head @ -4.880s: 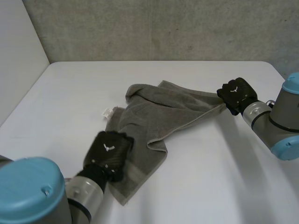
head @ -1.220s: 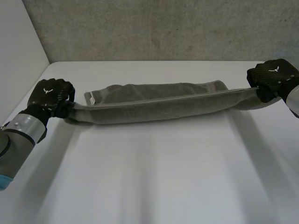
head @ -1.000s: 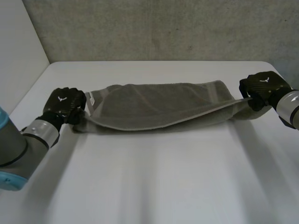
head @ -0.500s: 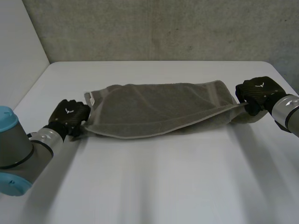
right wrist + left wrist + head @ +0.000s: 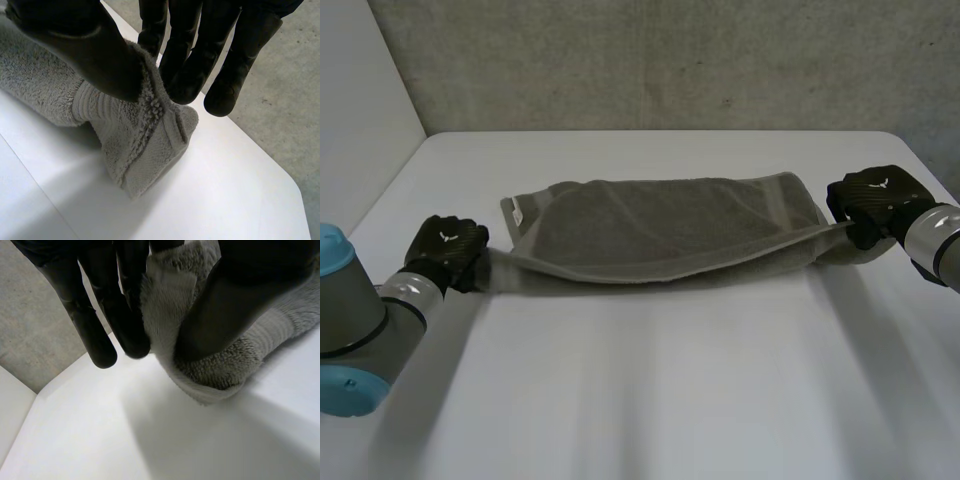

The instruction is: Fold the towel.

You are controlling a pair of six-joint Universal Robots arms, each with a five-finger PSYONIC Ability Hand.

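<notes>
We see the left hand [image 5: 445,250] pinch the towel [image 5: 660,225] at one end between fingers [image 5: 125,315] and thumb; the right hand [image 5: 870,200] pinches the other end likewise, the towel stretched across the worktop [image 5: 670,390].

No words or numbers are being shown legibly. A small white emblem is being carried on the back of the left hand [image 5: 445,252] and the right hand [image 5: 870,198]. A white tag [image 5: 517,214], unreadable, is being seen at the towel's [image 5: 660,225] left-hand end.
</notes>
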